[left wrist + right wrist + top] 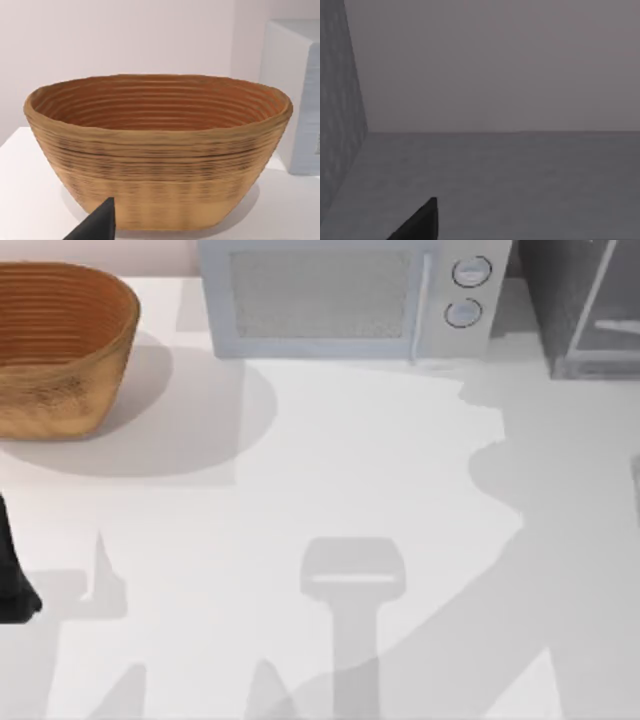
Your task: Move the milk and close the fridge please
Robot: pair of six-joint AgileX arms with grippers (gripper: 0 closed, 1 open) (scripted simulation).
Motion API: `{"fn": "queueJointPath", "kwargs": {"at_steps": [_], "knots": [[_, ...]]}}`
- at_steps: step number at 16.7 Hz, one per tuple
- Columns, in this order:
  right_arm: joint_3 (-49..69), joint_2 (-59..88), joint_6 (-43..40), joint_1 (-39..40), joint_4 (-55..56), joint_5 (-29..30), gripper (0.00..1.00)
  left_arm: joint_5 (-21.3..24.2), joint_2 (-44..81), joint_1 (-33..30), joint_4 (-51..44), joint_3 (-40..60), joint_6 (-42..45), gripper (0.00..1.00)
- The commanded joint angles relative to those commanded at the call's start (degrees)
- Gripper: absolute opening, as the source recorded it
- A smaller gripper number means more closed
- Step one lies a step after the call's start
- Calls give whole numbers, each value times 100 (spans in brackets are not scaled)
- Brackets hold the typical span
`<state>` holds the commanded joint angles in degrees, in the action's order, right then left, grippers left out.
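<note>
The white worktop (330, 470) carries the grey fridge (585, 305) at its far right corner, the microwave (350, 295) beside it, and the woven basket (60, 345) far left. The left pincer (95, 225) faces the basket; whether either pincer is clenched, I cannot tell.

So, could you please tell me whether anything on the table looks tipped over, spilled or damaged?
Nothing stands out. The basket sits upright at the table's far left, the microwave stands square beside it, and the fridge stands at the far right. No spills or damage show.
</note>
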<state>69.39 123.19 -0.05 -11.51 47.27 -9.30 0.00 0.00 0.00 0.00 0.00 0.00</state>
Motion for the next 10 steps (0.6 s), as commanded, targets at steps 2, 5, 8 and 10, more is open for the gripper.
{"fn": "queueJointPath", "kwargs": {"at_steps": [2,5,8,10], "knots": [[-333,-621,26,11,-240,85,100,0,0,0,0,0,0,100],[-1014,-1891,53,75,-727,219,100,0,0,0,0,0,0,100],[-1867,-3444,68,198,-1330,345,100,0,0,0,0,0,0,100],[-2502,-4572,70,304,-1775,427,100,0,0,0,0,0,0,100]]}}
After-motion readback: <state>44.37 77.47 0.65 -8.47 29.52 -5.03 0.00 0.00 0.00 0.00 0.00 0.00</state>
